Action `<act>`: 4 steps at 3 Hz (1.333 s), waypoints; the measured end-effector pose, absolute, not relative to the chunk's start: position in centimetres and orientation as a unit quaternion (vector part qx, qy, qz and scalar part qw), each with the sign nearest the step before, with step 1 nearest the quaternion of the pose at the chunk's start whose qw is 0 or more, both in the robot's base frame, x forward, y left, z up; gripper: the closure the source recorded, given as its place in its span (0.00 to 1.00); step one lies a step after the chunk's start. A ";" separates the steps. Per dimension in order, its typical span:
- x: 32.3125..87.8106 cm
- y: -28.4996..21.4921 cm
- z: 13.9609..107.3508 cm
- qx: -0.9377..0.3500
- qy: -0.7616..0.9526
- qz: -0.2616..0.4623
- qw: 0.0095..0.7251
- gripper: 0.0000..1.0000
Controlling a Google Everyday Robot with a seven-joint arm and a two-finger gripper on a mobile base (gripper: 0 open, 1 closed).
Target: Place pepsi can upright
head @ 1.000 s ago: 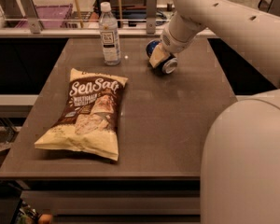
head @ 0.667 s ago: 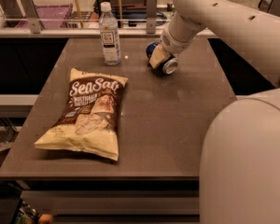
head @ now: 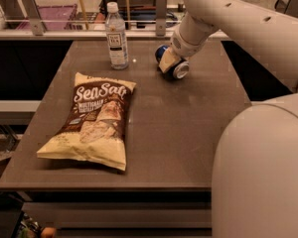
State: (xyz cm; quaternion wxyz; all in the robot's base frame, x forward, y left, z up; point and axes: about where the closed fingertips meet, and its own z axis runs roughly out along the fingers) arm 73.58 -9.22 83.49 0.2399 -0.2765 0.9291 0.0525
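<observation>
The pepsi can (head: pixel 179 69) is blue with a silver end. It lies on its side on the dark table (head: pixel 188 133), at the far middle-right. My gripper (head: pixel 169 60) is down on the can, reaching in from the upper right, and its tan tip covers the can's middle. The can's blue body shows on the left of the tip and its silver end on the right. The can rests on the table top.
A clear plastic water bottle (head: pixel 116 36) stands upright at the far left of the can. A Sea Salt chip bag (head: pixel 92 123) lies flat on the left half of the table. A rail with shelving (head: pixel 89 24) runs behind the table. My arm's white body (head: pixel 268 172) fills the right foreground.
</observation>
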 end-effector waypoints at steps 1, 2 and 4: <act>73.6 -9.2 83.6 -0.277 0.929 0.053 0.240 0.39; 73.6 -9.1 83.4 -0.277 0.929 0.053 0.238 0.15; 74.3 -11.0 85.5 -0.278 0.928 0.037 0.246 0.00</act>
